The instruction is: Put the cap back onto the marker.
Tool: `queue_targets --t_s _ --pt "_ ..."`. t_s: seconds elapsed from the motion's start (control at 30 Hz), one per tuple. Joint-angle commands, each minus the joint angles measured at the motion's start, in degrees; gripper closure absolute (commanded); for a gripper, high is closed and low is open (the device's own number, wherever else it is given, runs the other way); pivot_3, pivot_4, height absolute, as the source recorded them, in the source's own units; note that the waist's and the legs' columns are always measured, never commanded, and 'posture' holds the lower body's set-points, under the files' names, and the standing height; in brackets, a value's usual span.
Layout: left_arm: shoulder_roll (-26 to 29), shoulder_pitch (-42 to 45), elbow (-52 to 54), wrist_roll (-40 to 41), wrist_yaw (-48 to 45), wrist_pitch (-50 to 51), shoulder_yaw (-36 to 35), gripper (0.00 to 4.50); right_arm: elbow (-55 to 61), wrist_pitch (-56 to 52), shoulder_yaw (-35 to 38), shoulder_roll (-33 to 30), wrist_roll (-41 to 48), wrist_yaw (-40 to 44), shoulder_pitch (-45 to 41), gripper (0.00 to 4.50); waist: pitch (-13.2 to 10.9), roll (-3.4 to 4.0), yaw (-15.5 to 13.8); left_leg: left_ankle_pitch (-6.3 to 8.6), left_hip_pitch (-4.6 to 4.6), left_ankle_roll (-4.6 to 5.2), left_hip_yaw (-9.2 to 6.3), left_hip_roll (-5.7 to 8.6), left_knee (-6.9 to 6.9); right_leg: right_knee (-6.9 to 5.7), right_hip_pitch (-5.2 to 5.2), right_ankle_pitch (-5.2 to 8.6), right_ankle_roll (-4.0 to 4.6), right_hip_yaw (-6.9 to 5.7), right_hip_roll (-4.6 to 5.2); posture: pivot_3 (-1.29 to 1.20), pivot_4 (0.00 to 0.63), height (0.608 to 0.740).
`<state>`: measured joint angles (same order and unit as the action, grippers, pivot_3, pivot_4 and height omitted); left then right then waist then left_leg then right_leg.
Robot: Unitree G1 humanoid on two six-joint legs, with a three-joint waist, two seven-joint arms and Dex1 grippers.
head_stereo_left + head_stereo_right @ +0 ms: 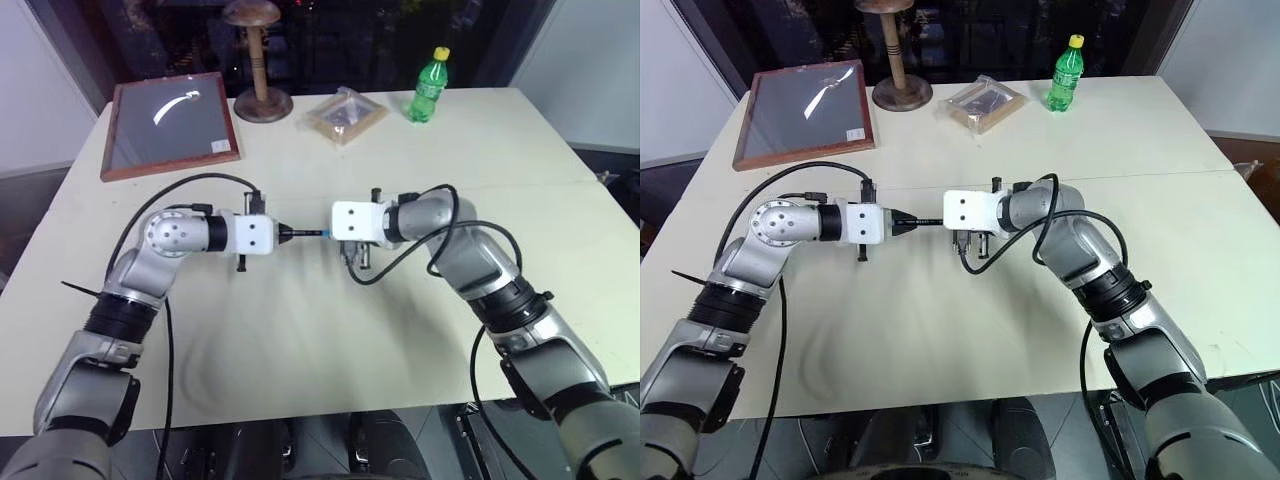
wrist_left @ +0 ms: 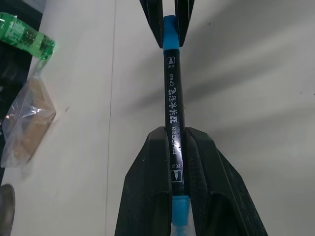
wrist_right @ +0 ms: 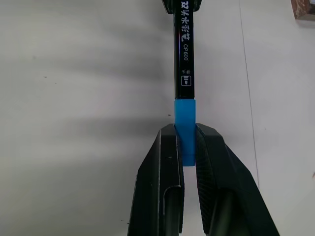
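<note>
Cap (image 3: 185, 129): sitting on the marker's end, pinched between the right fingers (image 3: 211, 172)
Marker (image 2: 173, 105): spanning level between both pairs of fingers, above the tabletop (image 1: 300, 330)
Left fingers (image 2: 147, 187): clamping tight on the marker's barrel; light blue end poking out behind them
Right fingers: closing snugly on the cap; facing the left fingers
Beyond the fingers: green bottle (image 1: 429, 87); plastic bag (image 1: 345, 115); framed tray (image 1: 168, 124)

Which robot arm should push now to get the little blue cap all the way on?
Probably the right. Its pincer is shut on the cap, already lined up on the marker. The left pincer just holds the marker steady above the table.
</note>
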<state>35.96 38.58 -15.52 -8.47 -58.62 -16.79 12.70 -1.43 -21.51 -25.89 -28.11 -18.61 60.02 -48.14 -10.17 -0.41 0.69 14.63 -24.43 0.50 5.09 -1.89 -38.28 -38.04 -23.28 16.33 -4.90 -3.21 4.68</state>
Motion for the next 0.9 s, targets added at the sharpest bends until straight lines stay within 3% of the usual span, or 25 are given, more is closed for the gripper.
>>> queue_targets --t_s 0.03,0.9 --pt "-0.8 1.9 1.2 0.3 1.3 -2.0 0.2 4.5 3.1 0.7 -1.7 2.6 -0.1 -0.1 -2.0 4.49 0.0 0.0 0.0 0.0 0.0 0.0 0.0 0.0 0.0 0.0 0.0 0.0 0.0 0.0 0.0 0.0 0.15 0.74" --pt "-2.9 4.4 -1.3 -0.1 4.8 -6.2 -0.5 4.5 5.1 1.4 -3.7 8.2 -4.0 -0.4 -2.3 4.49 0.0 0.0 0.0 0.0 0.0 0.0 0.0 0.0 0.0 -0.01 -0.01 0.0 0.0 -0.01 0.0 0.0 0.15 0.74"
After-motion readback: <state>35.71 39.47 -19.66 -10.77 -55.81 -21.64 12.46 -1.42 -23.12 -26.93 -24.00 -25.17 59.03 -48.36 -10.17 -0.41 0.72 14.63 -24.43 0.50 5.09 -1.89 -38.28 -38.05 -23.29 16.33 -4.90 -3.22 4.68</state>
